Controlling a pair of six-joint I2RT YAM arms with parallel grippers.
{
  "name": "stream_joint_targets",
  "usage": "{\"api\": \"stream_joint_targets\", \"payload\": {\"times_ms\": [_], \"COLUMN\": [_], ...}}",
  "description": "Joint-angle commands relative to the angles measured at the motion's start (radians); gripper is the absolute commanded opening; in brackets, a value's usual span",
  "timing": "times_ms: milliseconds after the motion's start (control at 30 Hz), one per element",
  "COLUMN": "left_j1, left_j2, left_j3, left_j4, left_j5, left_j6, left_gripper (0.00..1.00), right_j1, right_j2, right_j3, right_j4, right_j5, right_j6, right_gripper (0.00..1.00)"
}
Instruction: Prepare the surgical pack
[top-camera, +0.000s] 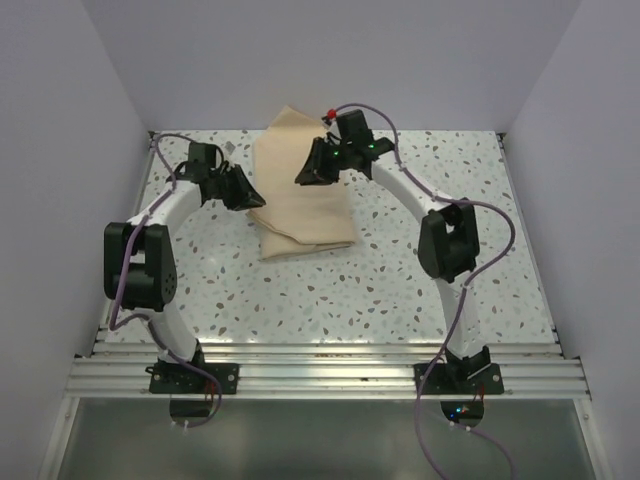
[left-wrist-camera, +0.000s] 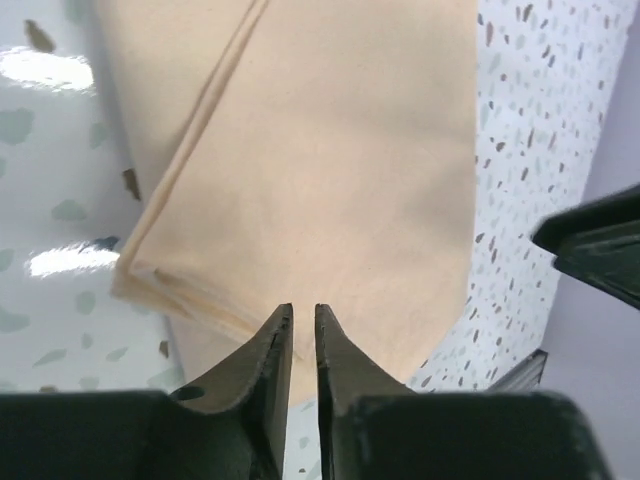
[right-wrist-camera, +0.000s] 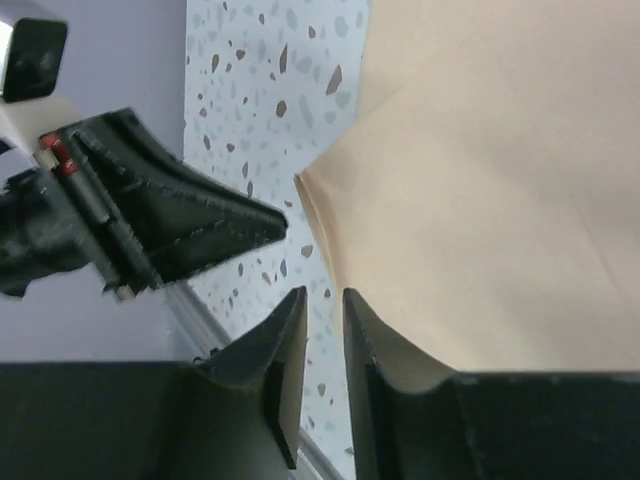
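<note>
**A:** Where is the tan fabric sheet (top-camera: 305, 205)?

**B:** It lies folded and flat on the speckled table (top-camera: 400, 290), toward the back and a little left of centre. Its far corner reaches the table's back edge. The left wrist view shows the layered edges of the fold along one side.

**A:** And the left gripper (top-camera: 255, 198)?

**B:** It sits at the sheet's left edge, well above it. Its jaws stand only a narrow slit apart, and I see nothing pinched between them. The cloth lies smooth beyond the tips.

**A:** The right gripper (top-camera: 308, 175)?

**B:** It is over the far part of the sheet, facing the left one across the cloth. Its jaws are parted a bit wider than the left's, again with nothing held. In its own view the tips hang above a corner where cloth meets table.

**A:** Do the two grippers touch?

**B:** No, they are near each other but apart.

**A:** Is either one touching the fabric?

**B:** No, both are above it.
</note>
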Motion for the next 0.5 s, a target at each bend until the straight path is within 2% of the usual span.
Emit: {"api": "stream_joint_targets", "payload": {"times_ms": [0, 33, 133, 200, 467], "left_j1": [-0.009, -0.013, -0.021, -0.021, -0.021], "left_j2": [0.062, 0.094, 0.148, 0.177, 0.219], "left_j3": [0.047, 0.067, 0.081, 0.083, 0.041], "left_j4": [0.147, 0.146, 0.144, 0.125, 0.103], "left_j5": [0.172, 0.176, 0.174, 0.156, 0.131], "left_j6": [-0.051, -0.058, -0.075, -0.075, -0.053], "left_gripper": [0.17, 0.14, 0.10, 0.09, 0.08], "right_j1": [-0.053, -0.053, -0.050, -0.039, -0.022], "right_j2": [-0.143, -0.155, -0.155, -0.149, -0.101], "right_j3": [-0.186, -0.261, -0.368, -0.415, -0.519], "right_j4": [0.071, 0.091, 0.193, 0.262, 0.184], "right_j5": [-0.289, -0.324, -0.487, -0.559, -0.578], "right_j6": [-0.055, -0.061, -0.026, 0.002, -0.098], "right_gripper": [0.23, 0.11, 0.03, 0.00, 0.00]}}
